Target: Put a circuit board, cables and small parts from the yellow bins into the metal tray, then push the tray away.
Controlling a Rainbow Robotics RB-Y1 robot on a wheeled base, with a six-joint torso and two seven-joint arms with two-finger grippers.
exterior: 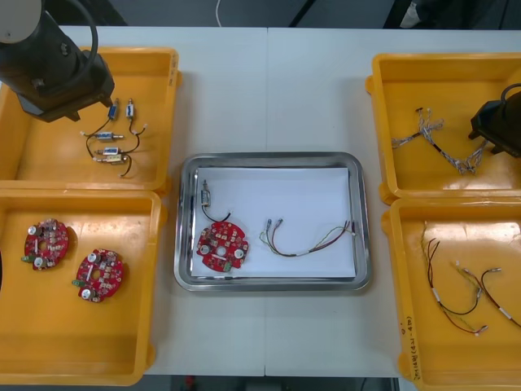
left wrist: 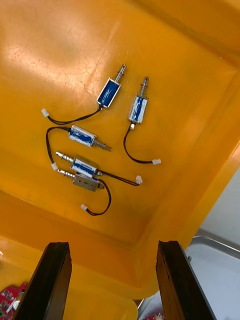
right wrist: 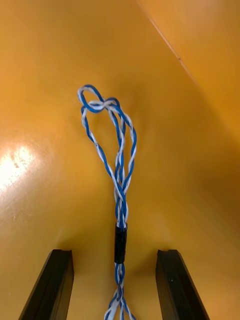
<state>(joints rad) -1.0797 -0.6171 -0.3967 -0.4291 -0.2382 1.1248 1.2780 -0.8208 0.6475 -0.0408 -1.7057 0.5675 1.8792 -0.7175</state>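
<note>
Metal tray [exterior: 273, 157] holds circuit board [exterior: 222, 247], small metal part [exterior: 206, 195], red and yellow cable [exterior: 309, 241]; right gripper [right wrist: 117, 255] fingers spread, empty, straddling twisted blue and white cable [right wrist: 120, 170] in yellow bin [exterior: 444, 65] right of tray; left gripper [left wrist: 114, 247] fingers apart, idle left of tray; push pending.

White inside, the metal tray [exterior: 273, 284] lies between the yellow bins [exterior: 73, 342], holding a round red circuit board [exterior: 222, 247], one small metal part [exterior: 207, 195] and a red and yellow cable [exterior: 309, 240]. A twisted blue and white cable [right wrist: 117, 165] lies flat in the far right bin [exterior: 456, 73].
</note>
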